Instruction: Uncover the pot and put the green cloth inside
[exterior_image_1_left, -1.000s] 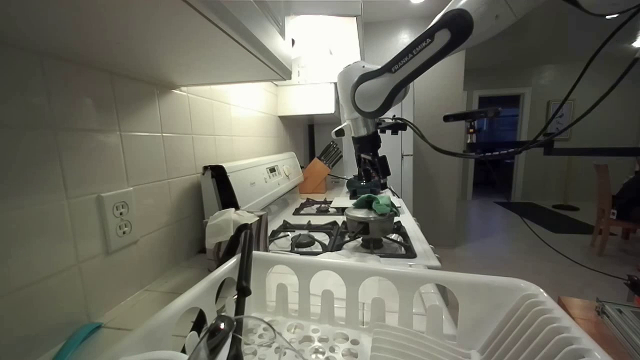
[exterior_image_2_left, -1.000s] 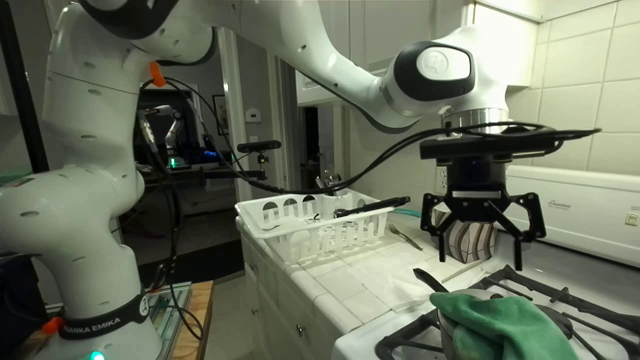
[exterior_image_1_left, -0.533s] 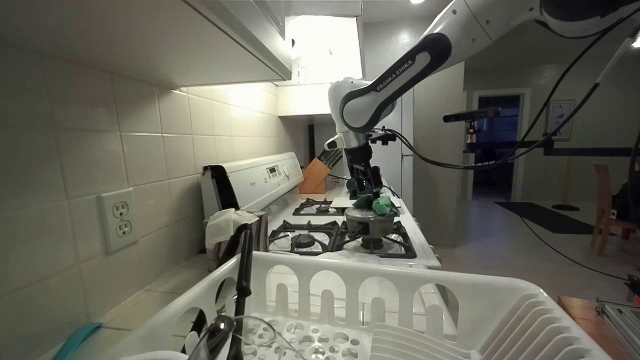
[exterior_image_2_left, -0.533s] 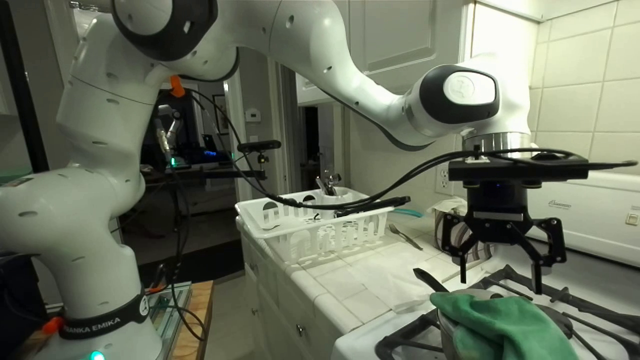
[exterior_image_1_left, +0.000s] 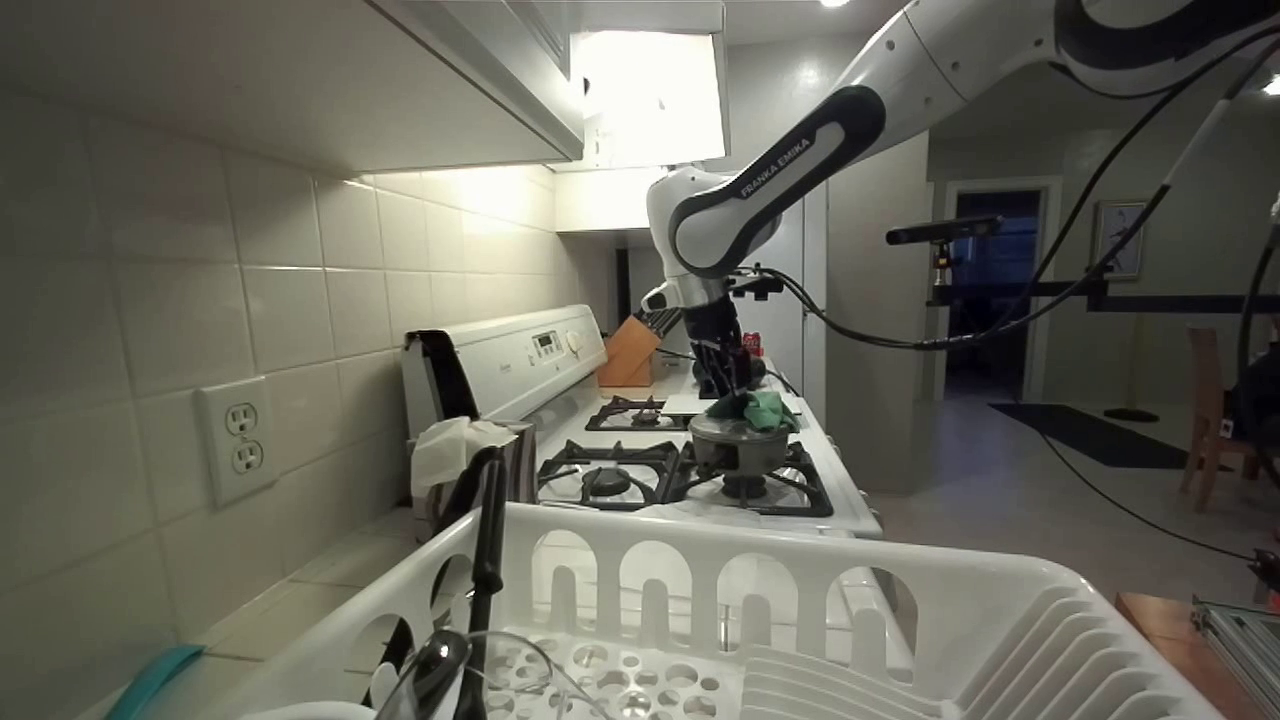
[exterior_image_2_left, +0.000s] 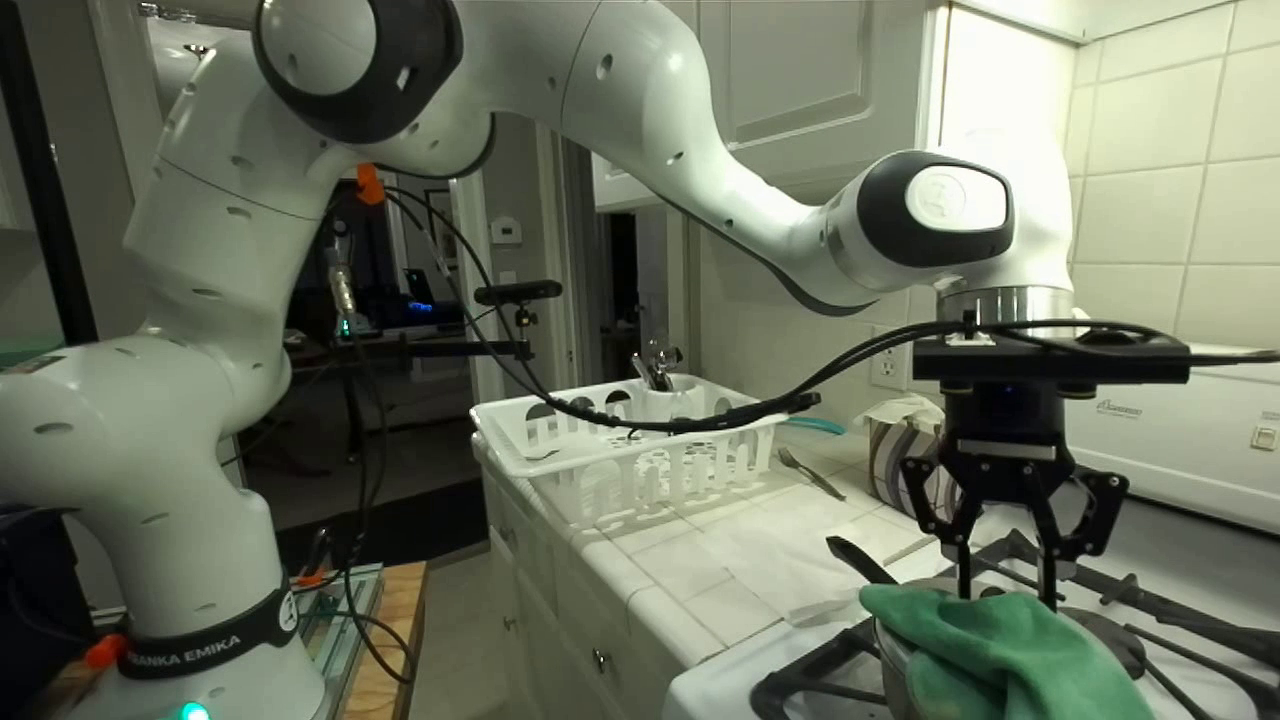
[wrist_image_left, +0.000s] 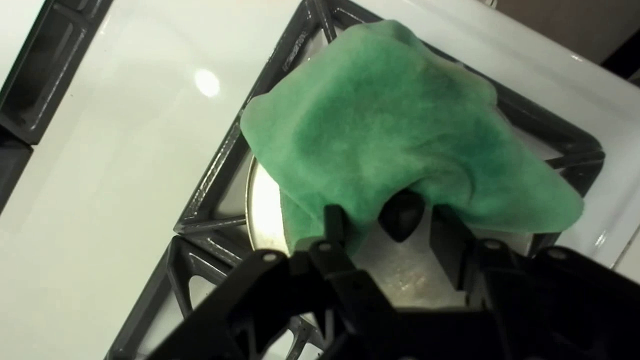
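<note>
On a front burner stands a metal pot (exterior_image_1_left: 740, 452) with its lid (wrist_image_left: 407, 277) on and a black handle (exterior_image_2_left: 860, 560) sticking out. The green cloth (wrist_image_left: 380, 120) lies draped over much of the lid and hangs past the rim, as an exterior view also shows the cloth (exterior_image_2_left: 1030, 650). A dark lid knob (wrist_image_left: 401, 216) pokes out at the cloth's edge. My gripper (wrist_image_left: 388, 216) points down over the lid, half open, one finger on each side of the knob. In the wrist view gaps show between knob and fingers. The pot's inside is hidden.
Black burner grates (wrist_image_left: 210, 185) surround the pot. A white dish rack (exterior_image_2_left: 630, 450) with utensils stands on the counter, a fork (exterior_image_2_left: 810, 473) beside it. A striped box (exterior_image_2_left: 900, 465) sits by the stove, and a knife block (exterior_image_1_left: 628, 352) stands beyond it.
My gripper has come down to the lid, shifting toward the stove's back panel. Its fingers have drawn closer together. Pot and cloth look unmoved.
</note>
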